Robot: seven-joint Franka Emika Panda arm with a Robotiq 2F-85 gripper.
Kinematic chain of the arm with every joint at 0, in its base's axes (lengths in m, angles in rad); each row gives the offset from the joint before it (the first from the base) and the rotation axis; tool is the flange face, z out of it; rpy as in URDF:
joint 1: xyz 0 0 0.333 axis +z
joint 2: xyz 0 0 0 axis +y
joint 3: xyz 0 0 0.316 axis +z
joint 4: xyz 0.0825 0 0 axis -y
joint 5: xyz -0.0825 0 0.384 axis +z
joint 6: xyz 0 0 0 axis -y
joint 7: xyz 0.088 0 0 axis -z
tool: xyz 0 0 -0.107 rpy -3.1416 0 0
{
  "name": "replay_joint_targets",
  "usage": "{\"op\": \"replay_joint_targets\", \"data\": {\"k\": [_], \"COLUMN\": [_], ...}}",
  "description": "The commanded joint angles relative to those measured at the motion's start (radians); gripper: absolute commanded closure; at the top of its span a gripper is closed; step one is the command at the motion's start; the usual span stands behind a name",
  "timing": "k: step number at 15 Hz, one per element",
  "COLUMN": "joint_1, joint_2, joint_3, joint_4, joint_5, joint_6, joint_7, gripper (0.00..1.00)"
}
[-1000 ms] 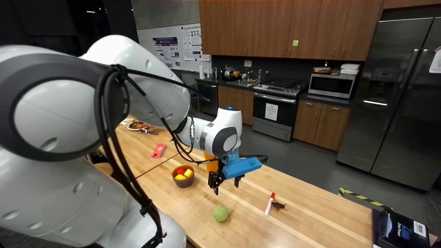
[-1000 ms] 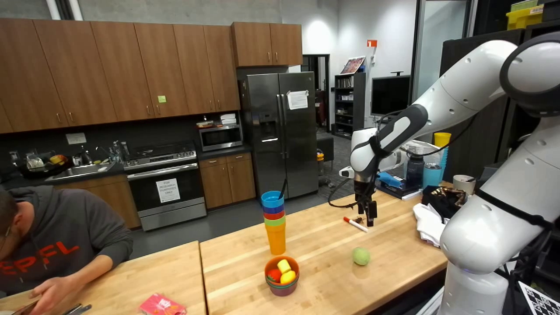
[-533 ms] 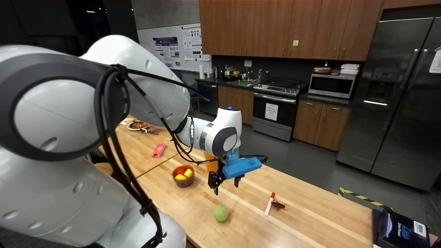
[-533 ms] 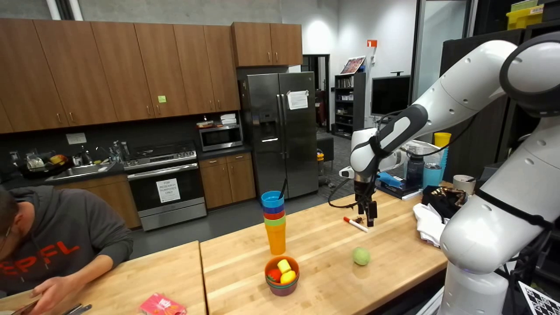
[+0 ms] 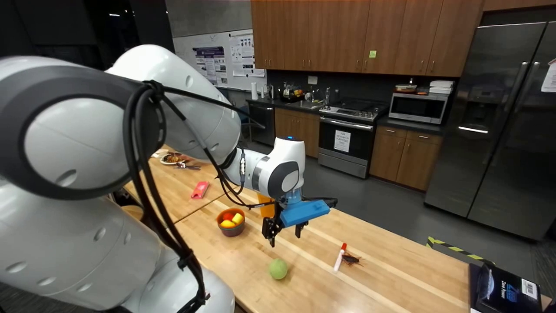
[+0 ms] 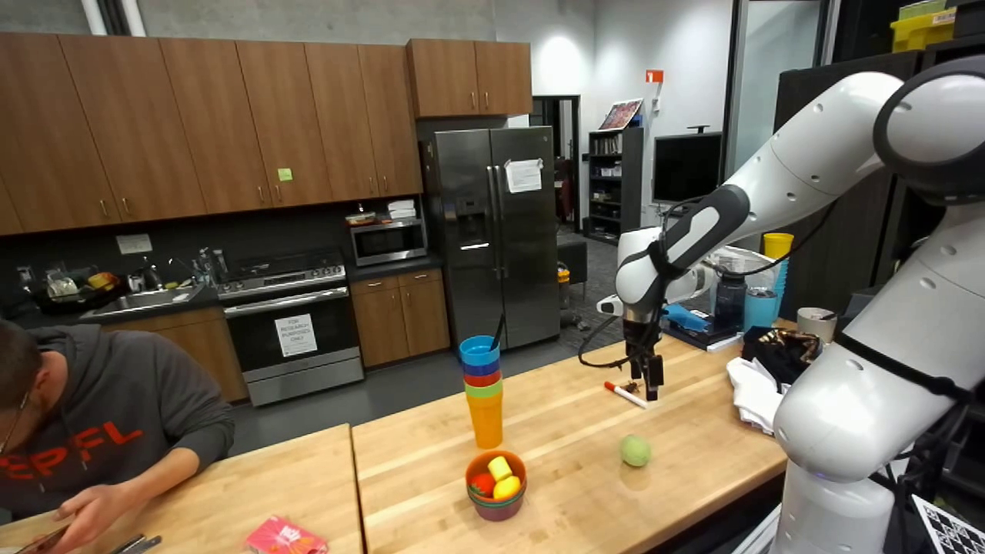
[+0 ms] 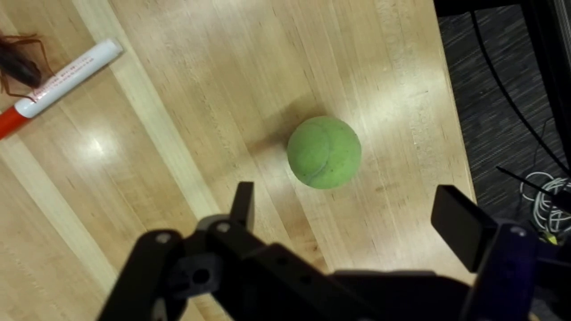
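My gripper (image 7: 345, 191) stands wide open above the wooden table, nothing between its fingers. A light green ball (image 7: 324, 152), like a tennis ball, rests on the tabletop just beyond the fingertips in the wrist view, apart from them. Both exterior views show the ball (image 5: 278, 269) (image 6: 636, 450) below the raised gripper (image 5: 285, 239) (image 6: 645, 385). A white marker with a red cap (image 7: 67, 78) lies farther off, with a dark brown insect-like figure (image 7: 18, 64) right beside it; in the wrist view that figure is cut off by the frame edge.
An orange-rimmed bowl (image 6: 496, 509) holds red and yellow toy food. Behind it stands a stack of colored cups (image 6: 485, 419). A black box (image 5: 506, 289) and white cloth (image 6: 754, 392) lie toward the table's end. The table edge (image 7: 455, 102) runs near the ball. A person (image 6: 108, 415) sits nearby.
The arm's upper links have shifted slightly but the gripper sits at about the same height. It stays open; ball and marker have not moved. The person's head has moved a little.
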Motion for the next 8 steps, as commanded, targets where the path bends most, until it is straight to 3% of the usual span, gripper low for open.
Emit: {"op": "replay_joint_targets", "data": {"k": [1, 8], "joint_1": [-0.029, -0.131], "joint_2": [0.004, 0.003], "joint_3": [-0.015, -0.008], "joint_4": [0.001, 0.001], "joint_5": [0.014, -0.006], "joint_6": [-0.012, -0.005], "joint_7": [0.020, 0.337], "gripper": [0.00, 0.00]}}
